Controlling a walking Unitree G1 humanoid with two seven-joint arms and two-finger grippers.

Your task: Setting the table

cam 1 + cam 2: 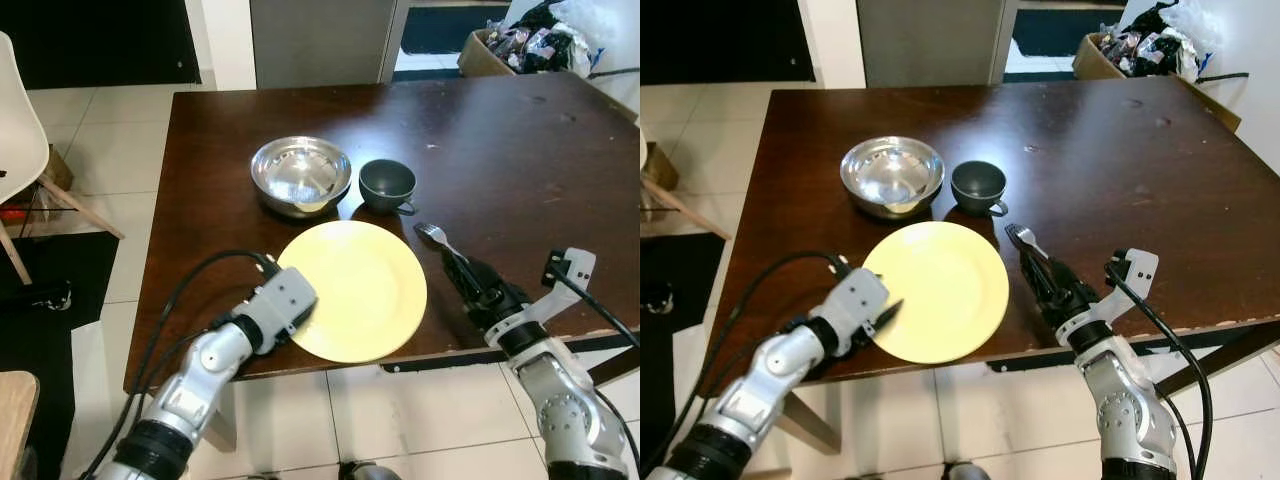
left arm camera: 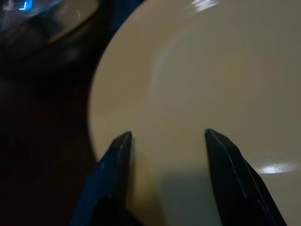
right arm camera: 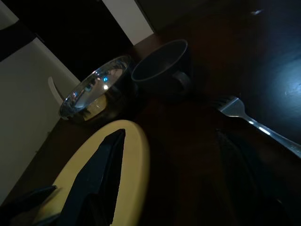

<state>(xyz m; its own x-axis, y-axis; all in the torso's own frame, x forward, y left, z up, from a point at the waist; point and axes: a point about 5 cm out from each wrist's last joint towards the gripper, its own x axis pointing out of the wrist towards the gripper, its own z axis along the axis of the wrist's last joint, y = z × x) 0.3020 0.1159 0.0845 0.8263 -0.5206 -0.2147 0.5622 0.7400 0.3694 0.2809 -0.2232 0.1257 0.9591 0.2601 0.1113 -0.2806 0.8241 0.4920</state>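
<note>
With the round yellow plate (image 1: pixel 352 288) near the dark wooden tabletop's (image 1: pixel 520 150) front edge, the spread right tool (image 1: pixel 463 277) should leave the silver metal fork (image 1: pixel 437 240) straight beside it, while the left tool (image 2: pixel 167 155) gapes over the rim.

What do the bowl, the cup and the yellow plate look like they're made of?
The bowl looks like polished steel: it mirrors its surroundings. The cup seems to be dark glazed ceramic with a dull sheen, though that is uncertain. The yellow plate is smooth with soft highlights, either ceramic or plastic.
</note>
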